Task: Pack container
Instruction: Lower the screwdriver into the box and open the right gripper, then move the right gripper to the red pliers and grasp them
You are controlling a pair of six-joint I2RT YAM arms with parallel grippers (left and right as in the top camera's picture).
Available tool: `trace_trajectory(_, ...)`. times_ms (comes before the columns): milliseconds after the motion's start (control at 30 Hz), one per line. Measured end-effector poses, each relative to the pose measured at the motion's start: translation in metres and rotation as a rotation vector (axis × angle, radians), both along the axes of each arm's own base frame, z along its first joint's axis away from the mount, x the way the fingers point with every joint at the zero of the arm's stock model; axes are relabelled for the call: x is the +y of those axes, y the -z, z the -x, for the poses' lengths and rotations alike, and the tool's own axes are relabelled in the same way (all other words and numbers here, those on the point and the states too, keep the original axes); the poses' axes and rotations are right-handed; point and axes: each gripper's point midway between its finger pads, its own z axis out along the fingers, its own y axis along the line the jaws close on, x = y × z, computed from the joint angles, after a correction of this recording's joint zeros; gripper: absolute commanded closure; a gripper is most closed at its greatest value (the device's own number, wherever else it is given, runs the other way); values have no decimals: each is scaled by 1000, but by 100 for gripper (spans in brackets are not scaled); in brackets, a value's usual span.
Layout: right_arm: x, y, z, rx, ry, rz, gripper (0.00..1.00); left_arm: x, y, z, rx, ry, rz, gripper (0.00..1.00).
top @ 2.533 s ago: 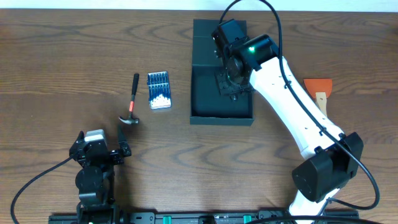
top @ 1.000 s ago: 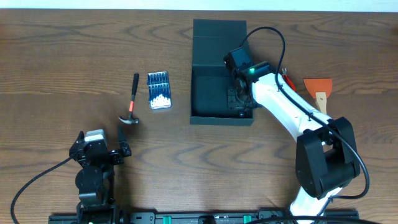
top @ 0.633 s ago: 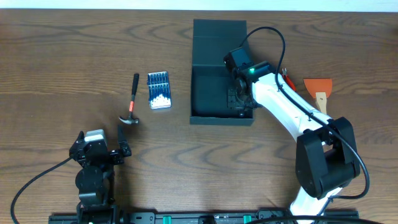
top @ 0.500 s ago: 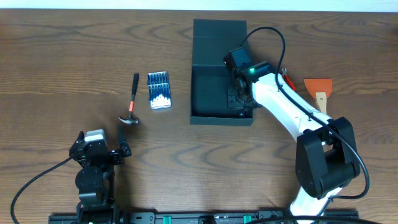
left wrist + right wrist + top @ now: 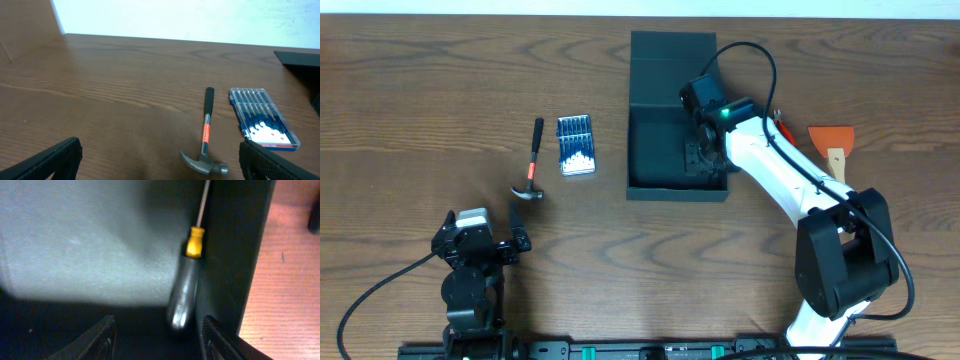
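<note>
Likely screwdriver [image 5: 185, 292], tip beyond frame edge

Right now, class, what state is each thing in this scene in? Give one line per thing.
container: lid open, flap folded back
screwdriver: lying inside the container against a side wall, not gripped
hammer: lying flat, untouched
case of small screwdrivers: lying flat beside the hammer
scraper: lying flat, outside the container
left gripper: open, empty
right gripper: open, down inside the container, holding nothing
</note>
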Motion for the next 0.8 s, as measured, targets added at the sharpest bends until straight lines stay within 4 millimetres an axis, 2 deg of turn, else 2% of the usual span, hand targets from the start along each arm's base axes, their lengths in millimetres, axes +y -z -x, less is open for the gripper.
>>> trace_trajectory(100, 10, -18, -13, -35, -28, -32, 47, 0, 0, 0, 0, 0, 0, 1)
trace_trajectory(233, 20, -59, -34, -107, -61, -65, 47, 0, 0, 0, 0, 0, 0, 2)
trace_trajectory(300, 20, -82, -43, -141, -63, -67, 46, 0, 0, 0, 0, 0, 0, 1)
trace_trajectory(400, 6, -115, -50, -171, -40, -58, 45, 0, 0, 0, 0, 0, 0, 2)
trace_trajectory(467, -15, -130, -53, -172, -1, -42, 43, 0, 0, 0, 0, 0, 0, 2)
trace_trajectory(533, -47, -136, -54, -152, 66, -22, 43, 0, 0, 0, 0, 0, 0, 2)
trace_trajectory(700, -126, -129, -49, -87, 244, 18, 48, 0, 0, 0, 0, 0, 0, 1)
trace_trajectory(800, -152, -117, -47, -64, 306, 15, 55, 0, 0, 0, 0, 0, 0, 2)
